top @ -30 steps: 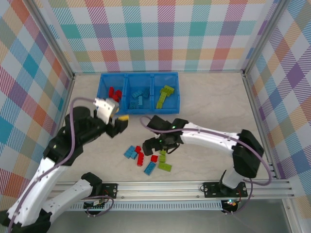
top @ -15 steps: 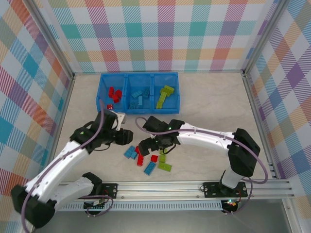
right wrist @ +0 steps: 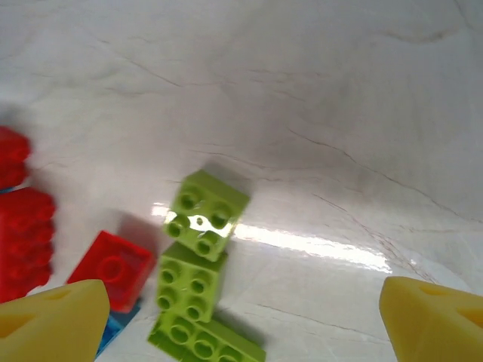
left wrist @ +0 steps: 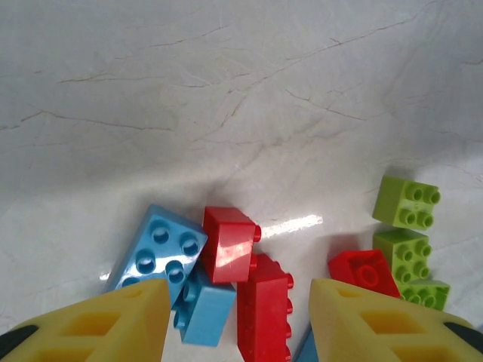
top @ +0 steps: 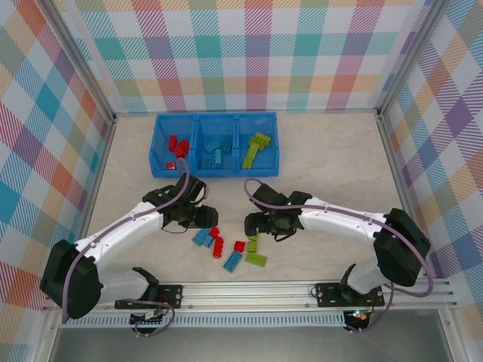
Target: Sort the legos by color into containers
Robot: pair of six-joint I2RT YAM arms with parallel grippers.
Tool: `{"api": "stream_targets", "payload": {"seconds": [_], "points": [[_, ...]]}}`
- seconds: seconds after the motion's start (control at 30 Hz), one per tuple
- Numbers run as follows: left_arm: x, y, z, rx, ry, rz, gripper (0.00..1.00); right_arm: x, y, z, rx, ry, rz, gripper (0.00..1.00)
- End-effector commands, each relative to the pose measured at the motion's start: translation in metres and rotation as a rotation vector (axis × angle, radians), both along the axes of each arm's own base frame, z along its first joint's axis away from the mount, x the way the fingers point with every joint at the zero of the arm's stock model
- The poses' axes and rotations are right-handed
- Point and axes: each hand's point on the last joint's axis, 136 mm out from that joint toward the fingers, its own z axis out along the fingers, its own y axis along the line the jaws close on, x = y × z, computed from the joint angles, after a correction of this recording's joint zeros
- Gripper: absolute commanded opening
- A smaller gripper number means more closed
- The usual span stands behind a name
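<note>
Blue tray [top: 226, 171] at far side of table, 3 compartments, one colour each.
L compartment: red legos [top: 177, 145]; mid: light blue legos [top: 213, 153]; R: lime legos [top: 256, 148]. Loose pile [top: 226, 245] of mixed bricks lies near arm bases, betw. grippers. Left gripper [left wrist: 238, 309] part-open, empty, above loose red and blue bricks. Right gripper [right wrist: 241, 324] spread wide, empty, above loose green bricks [right wrist: 198, 241].

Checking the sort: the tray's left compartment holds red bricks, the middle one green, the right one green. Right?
No: the top external view shows the middle compartment holding light blue bricks, not green. The rest is right.
</note>
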Motion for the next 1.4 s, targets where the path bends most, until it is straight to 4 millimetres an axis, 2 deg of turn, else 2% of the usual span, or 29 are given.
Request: {"api": "stream_targets", "payload": {"seconds": [0.0, 0.1, 0.2, 0.27, 0.37, 0.47, 0.6, 0.7, 0.8, 0.93, 1.03, 1.1, 1.2, 1.3, 1.37], "points": [[0.009, -0.006, 0.003, 0.006, -0.038, 0.007, 0.53, -0.003, 0.011, -0.011, -0.014, 0.076, -0.094, 0.9], [0.007, -0.006, 0.005, 0.02, -0.051, -0.027, 0.55, -0.001, 0.019, -0.023, -0.062, 0.115, -0.143, 0.88], [0.004, -0.001, 0.007, 0.044, -0.068, -0.05, 0.56, -0.001, 0.03, -0.031, -0.074, 0.13, -0.153, 0.81], [0.003, 0.002, 0.01, 0.052, -0.085, -0.055, 0.56, -0.001, 0.031, -0.037, -0.091, 0.131, -0.166, 0.73], [0.002, 0.005, 0.015, 0.054, -0.11, -0.059, 0.57, 0.0, 0.026, -0.044, -0.127, 0.129, -0.192, 0.52], [0.001, 0.007, 0.017, 0.054, -0.129, -0.064, 0.58, 0.001, 0.022, -0.046, -0.139, 0.119, -0.202, 0.39], [-0.001, 0.005, 0.018, 0.044, -0.124, -0.089, 0.6, 0.006, 0.016, -0.033, -0.132, 0.073, -0.207, 0.25], [-0.002, -0.003, 0.023, 0.003, -0.129, -0.117, 0.65, 0.019, 0.016, -0.009, -0.079, 0.004, -0.184, 0.24], [-0.009, -0.023, 0.039, -0.118, -0.151, -0.199, 0.71, 0.046, 0.021, 0.027, 0.018, -0.113, -0.085, 0.24], [-0.026, -0.059, 0.083, -0.38, -0.212, -0.342, 0.79, 0.106, 0.023, 0.082, 0.12, -0.283, -0.005, 0.24], [-0.035, -0.067, 0.111, -0.495, -0.281, -0.392, 0.82, 0.153, 0.017, 0.105, 0.118, -0.397, -0.001, 0.24], [-0.038, -0.065, 0.122, -0.514, -0.325, -0.396, 0.84, 0.182, 0.014, 0.11, 0.116, -0.435, -0.016, 0.24], [-0.04, -0.058, 0.134, -0.514, -0.381, -0.382, 0.85, 0.22, 0.009, 0.107, 0.122, -0.436, -0.037, 0.26], [-0.036, -0.049, 0.136, -0.486, -0.423, -0.339, 0.88, 0.248, 0.012, 0.099, 0.103, -0.422, -0.029, 0.3], [-0.029, -0.042, 0.133, -0.448, -0.435, -0.289, 0.9, 0.26, 0.015, 0.092, 0.079, -0.403, -0.023, 0.35]]}}
